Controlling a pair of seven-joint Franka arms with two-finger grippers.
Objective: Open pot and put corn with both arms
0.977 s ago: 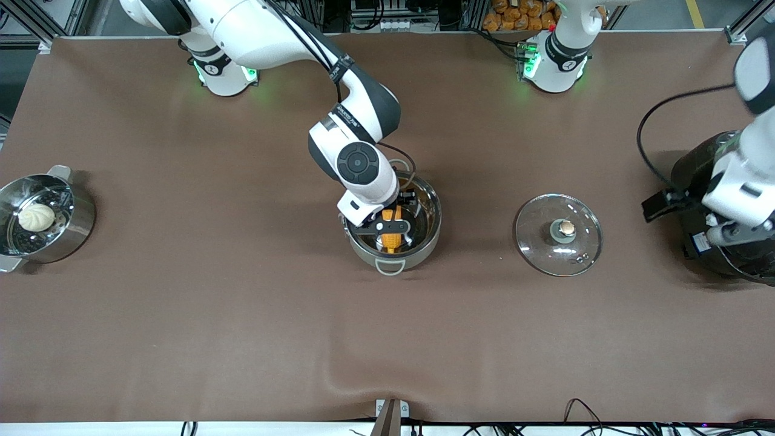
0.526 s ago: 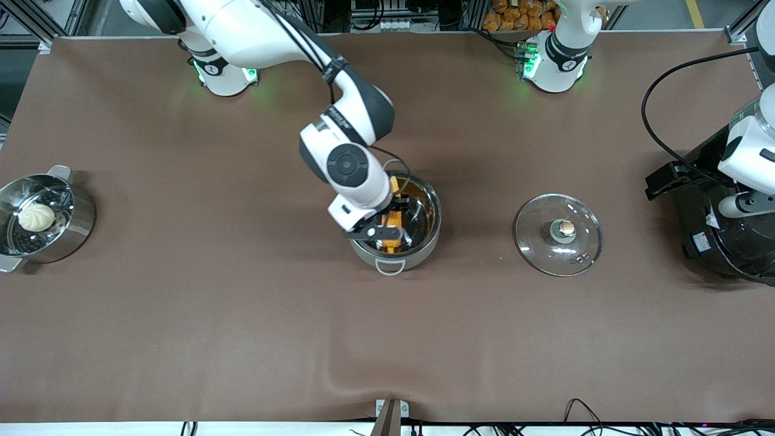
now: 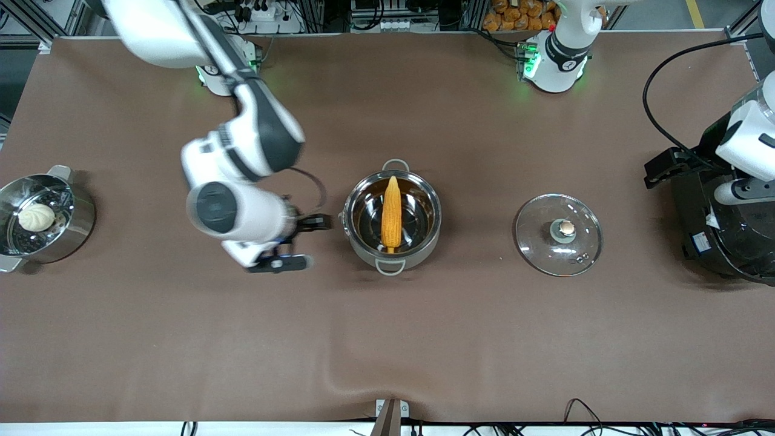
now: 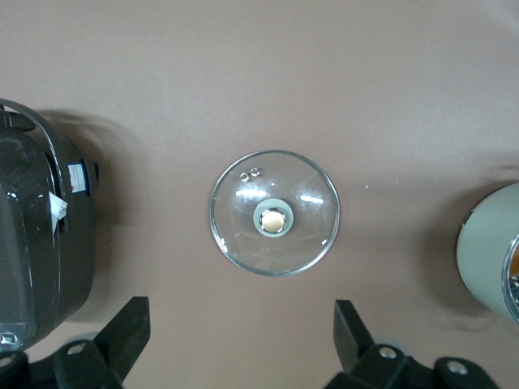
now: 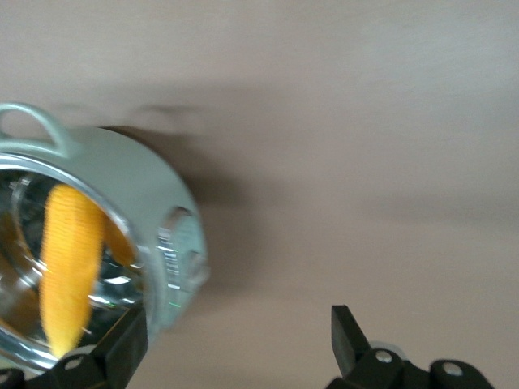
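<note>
The shiny steel pot (image 3: 424,239) stands uncovered in the middle of the table. The yellow-orange corn (image 3: 391,211) lies inside it, its tip toward the robots' bases. The pot (image 5: 166,235) and corn (image 5: 69,259) also show in the right wrist view. The glass lid (image 3: 558,233) lies flat on the cloth beside the pot, toward the left arm's end, and shows in the left wrist view (image 4: 275,212). My right gripper (image 3: 315,242) is open and empty (image 5: 235,344), just outside the pot on the right arm's side. My left gripper (image 4: 241,340) is open and empty, high by the rice cooker.
A second steel pot (image 3: 72,233) with a white bun (image 3: 36,216) stands at the right arm's end of the table. The black rice cooker (image 3: 726,242) stands at the left arm's end, under the left arm (image 3: 748,145). The cloth is wrinkled at the near edge.
My right gripper let go of the corn in the pot, came out and moved toward the right arm's end. The left arm shifted a little over the rice cooker.
</note>
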